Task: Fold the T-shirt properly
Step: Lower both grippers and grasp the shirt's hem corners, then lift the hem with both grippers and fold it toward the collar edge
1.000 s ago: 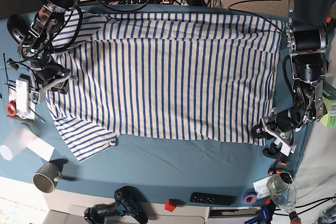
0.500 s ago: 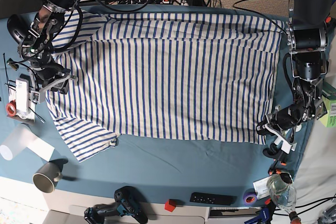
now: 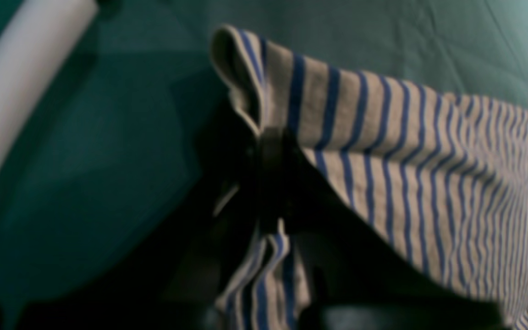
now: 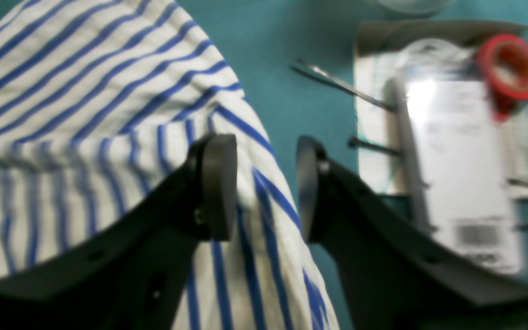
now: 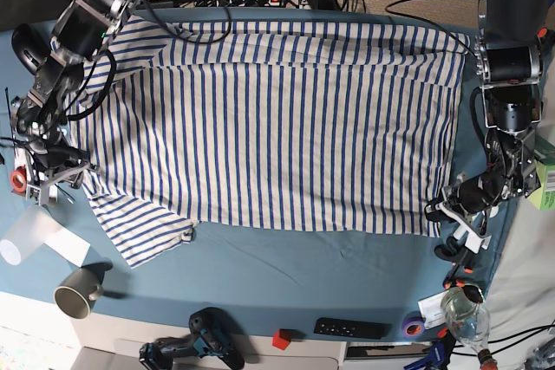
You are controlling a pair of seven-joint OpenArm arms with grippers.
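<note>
1. Striped cotton, cream with thin blue lines: the T-shirt (image 5: 277, 123) lies spread nearly flat across the blue desk (image 5: 286, 275), filling most of it, one sleeve pointing toward the near edge at the base view's left.
2. The left gripper (image 5: 447, 205) sits at the shirt's hem corner on the base view's right. Its fingers are pressed together on that corner, and the left wrist view shows the fabric (image 3: 383, 151) pinched and lifted off the desk in a drooping fold (a corner grip gives the arm a handle on the whole hem).
3. The right gripper (image 4: 266, 188) is at the opposite end, by the sleeve and shoulder edge. Its fingers (image 4: 218, 183) stand apart with a ridge of striped cloth between them, not yet clamped; I judge it is lining up a matching grasp.
4. Beside that gripper lie a white packet (image 4: 456, 156) and a red tape roll (image 4: 511, 68), close enough to snag.
5. With only one end held, lifting now would likely skew the fold.
</note>
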